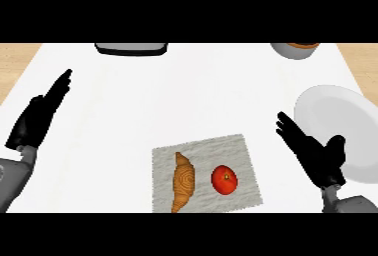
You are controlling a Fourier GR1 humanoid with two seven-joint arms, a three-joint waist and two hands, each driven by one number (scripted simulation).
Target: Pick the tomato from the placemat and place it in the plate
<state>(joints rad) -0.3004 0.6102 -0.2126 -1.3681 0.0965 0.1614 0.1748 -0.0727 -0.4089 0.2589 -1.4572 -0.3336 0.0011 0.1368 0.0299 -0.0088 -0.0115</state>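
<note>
Round red tomato (225, 180) on grey cloth placemat (206, 150) at bench near edge, beside golden croissant (181, 182). Round white plate (339, 131) at right edge. Right hand (316, 152) spread; left hand (41, 115) flat, fingers straight.

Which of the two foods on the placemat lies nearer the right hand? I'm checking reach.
The red tomato; it sits on the placemat's right side, while the croissant lies left of it, farther from the right hand.

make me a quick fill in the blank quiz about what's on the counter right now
1. The tomato lies on the ____, not yet picked up.
2. Beside the tomato, toward the left hand, lies a ____.
3. The white plate holds ____.
4. The right hand, fingers straight, shows between the tomato and the ____.

Missing words: placemat; croissant; nothing; plate
</note>
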